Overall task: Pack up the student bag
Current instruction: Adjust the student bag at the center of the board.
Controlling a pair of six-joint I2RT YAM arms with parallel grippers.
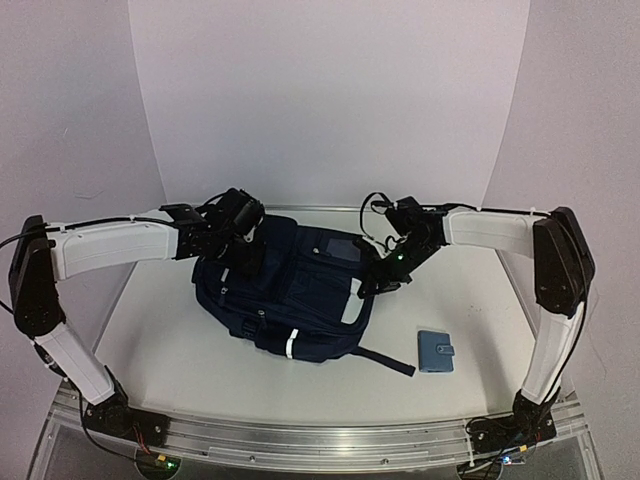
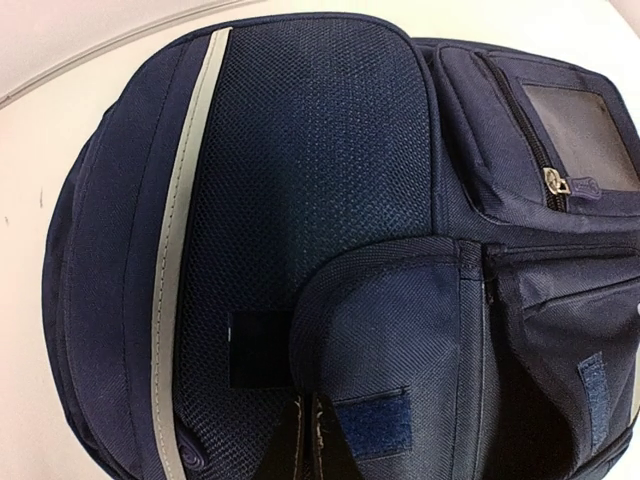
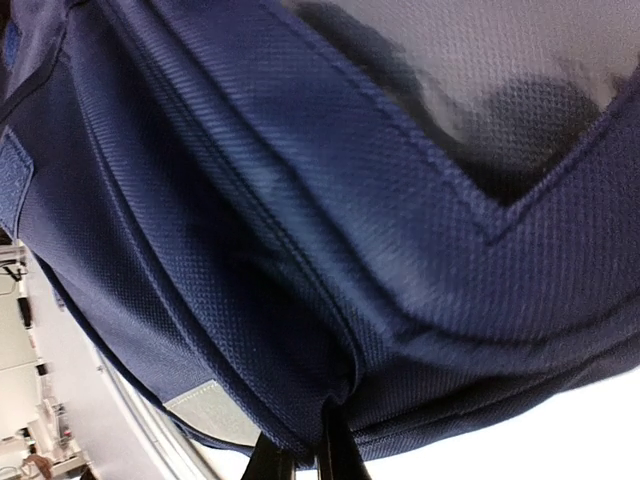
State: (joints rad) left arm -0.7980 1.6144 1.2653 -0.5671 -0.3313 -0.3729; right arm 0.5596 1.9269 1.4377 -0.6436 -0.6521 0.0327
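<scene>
Across mid-frame, on a pale tabletop (image 1: pixel 170 350) backed by white walls (image 1: pixel 330 100), the student bag (image 1: pixel 300 290) lies, left hand (image 1: pixel 246 258) and right hand (image 1: pixel 370 285) clamped on its fabric.

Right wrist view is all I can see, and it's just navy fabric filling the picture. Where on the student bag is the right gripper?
Observer: From above, the right gripper is at the right edge of the student bag, about halfway along it.
Operator: What is the left arm doing?
Observer: The left gripper is on the bag's far left part, closed at the edge of a pocket flap.
Operator: Anything else nearby?
Observer: A small blue pouch lies to the right of the bag, apart from it.
</scene>
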